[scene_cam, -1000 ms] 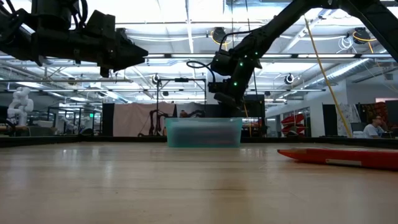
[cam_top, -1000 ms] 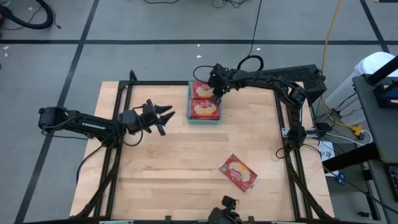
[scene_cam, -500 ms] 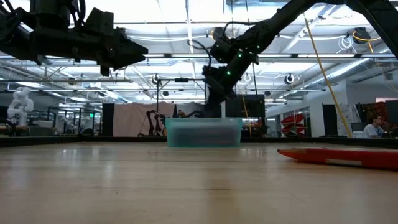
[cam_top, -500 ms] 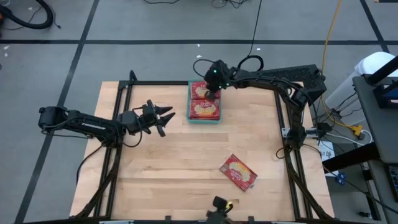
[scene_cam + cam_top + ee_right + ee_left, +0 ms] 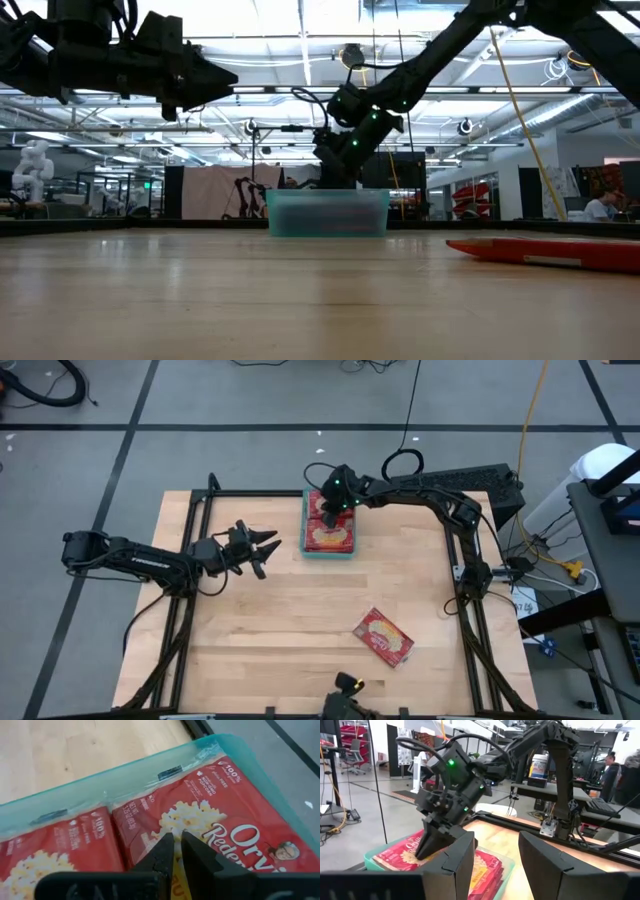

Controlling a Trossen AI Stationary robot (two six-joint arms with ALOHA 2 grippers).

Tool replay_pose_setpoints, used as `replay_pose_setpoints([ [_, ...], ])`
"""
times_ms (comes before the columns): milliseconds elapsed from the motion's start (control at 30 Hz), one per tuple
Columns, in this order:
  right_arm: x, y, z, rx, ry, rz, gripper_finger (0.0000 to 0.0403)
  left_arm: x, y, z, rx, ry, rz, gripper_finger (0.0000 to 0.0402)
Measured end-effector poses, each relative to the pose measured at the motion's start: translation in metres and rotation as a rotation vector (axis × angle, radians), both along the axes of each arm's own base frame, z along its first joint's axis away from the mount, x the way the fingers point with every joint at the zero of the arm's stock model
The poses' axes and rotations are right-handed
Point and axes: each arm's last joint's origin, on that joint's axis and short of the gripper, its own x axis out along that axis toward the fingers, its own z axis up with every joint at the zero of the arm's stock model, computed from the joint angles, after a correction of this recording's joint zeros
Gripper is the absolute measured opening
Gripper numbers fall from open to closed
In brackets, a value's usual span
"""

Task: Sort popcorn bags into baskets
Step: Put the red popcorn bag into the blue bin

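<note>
Two popcorn bags (image 5: 329, 536) in the teal basket (image 5: 329, 553), nearly-closed empty right gripper (image 5: 177, 851) seemingly just above them, left gripper (image 5: 268, 547) half-open, empty.

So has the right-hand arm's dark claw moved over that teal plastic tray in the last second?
Yes. The right gripper shifted toward the teal tray's far left corner.

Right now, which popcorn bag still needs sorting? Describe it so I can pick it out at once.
Start from the wooden table, with the teal basket at its far edge under the right gripper. Come toward the near edge, right of centre: one red popcorn bag lies flat and skewed. It alone rests on bare wood; the others sit in the basket.
</note>
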Motion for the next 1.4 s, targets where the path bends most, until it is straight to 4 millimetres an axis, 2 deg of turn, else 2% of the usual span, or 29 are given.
replay_pose_setpoints([
  [167, -0.001, -0.003, 0.000, -0.007, -0.006, -0.005, 0.0033, 0.000, -0.001, 0.000, -0.025, -0.010, -0.005, 0.0157],
  [267, -0.002, 0.003, 0.014, -0.024, -0.022, -0.004, 0.0033, 0.000, -0.001, 0.000, -0.026, -0.010, -0.008, 0.0157],
  [367, -0.003, 0.014, 0.041, -0.050, -0.064, 0.014, 0.0033, 0.000, -0.002, 0.000, -0.026, -0.010, -0.013, 0.0157],
  [500, -0.009, 0.044, 0.076, -0.044, -0.066, 0.069, 0.0033, 0.001, -0.005, 0.000, -0.036, -0.010, -0.028, 0.0157],
  [600, -0.020, 0.074, 0.097, 0.000, -0.013, 0.115, 0.0033, 0.001, -0.011, -0.001, -0.050, -0.009, -0.059, 0.0157],
  [700, -0.036, 0.109, 0.105, 0.064, 0.030, 0.143, 0.0034, 0.002, -0.018, -0.002, -0.061, -0.007, -0.101, 0.0157],
  [900, -0.078, 0.185, 0.097, 0.082, 0.078, 0.089, 0.0040, 0.002, -0.033, -0.003, -0.074, 0.004, -0.175, 0.0157],
  [1100, -0.116, 0.247, 0.075, 0.203, 0.070, 0.010, 0.0052, 0.002, -0.047, -0.005, -0.115, 0.021, -0.251, 0.0156],
  [1267, -0.137, 0.286, 0.045, 0.293, 0.111, 0.007, 0.0074, 0.000, -0.061, -0.007, -0.129, 0.038, -0.324, 0.0156],
  [1400, -0.143, 0.300, 0.029, 0.336, 0.133, 0.041, 0.0102, -0.003, -0.074, -0.008, -0.151, 0.042, -0.358, 0.0156],
])
